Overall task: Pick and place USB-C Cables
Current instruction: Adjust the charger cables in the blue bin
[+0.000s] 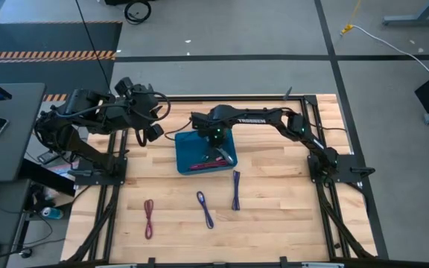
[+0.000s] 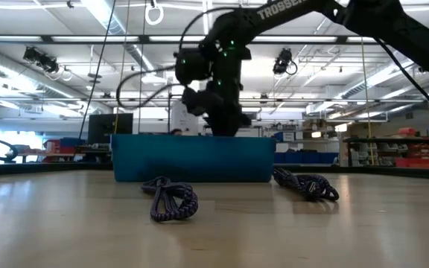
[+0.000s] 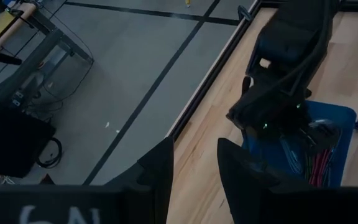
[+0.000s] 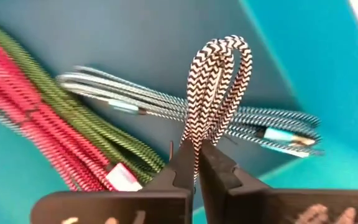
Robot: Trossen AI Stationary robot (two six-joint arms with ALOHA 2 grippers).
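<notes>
A: Where's the right gripper [image 4: 196, 155] seen?

B: Down in the teal bin [image 1: 186, 141], jaws clenched on a black-and-white cable [image 4: 219, 81] held up by its loop. Red [image 4: 30, 124], green [image 4: 86, 130] and teal cables [image 4: 272, 127] are piled underneath.

A: And the left gripper [image 3: 194, 171]?

B: Parked beside the bin, jaws parted, nothing gripped. Three more cables are laid out on the bench [image 1: 274, 201]: maroon [image 1: 149, 218], blue-purple [image 1: 205, 208], another purple one [image 1: 236, 190].
</notes>
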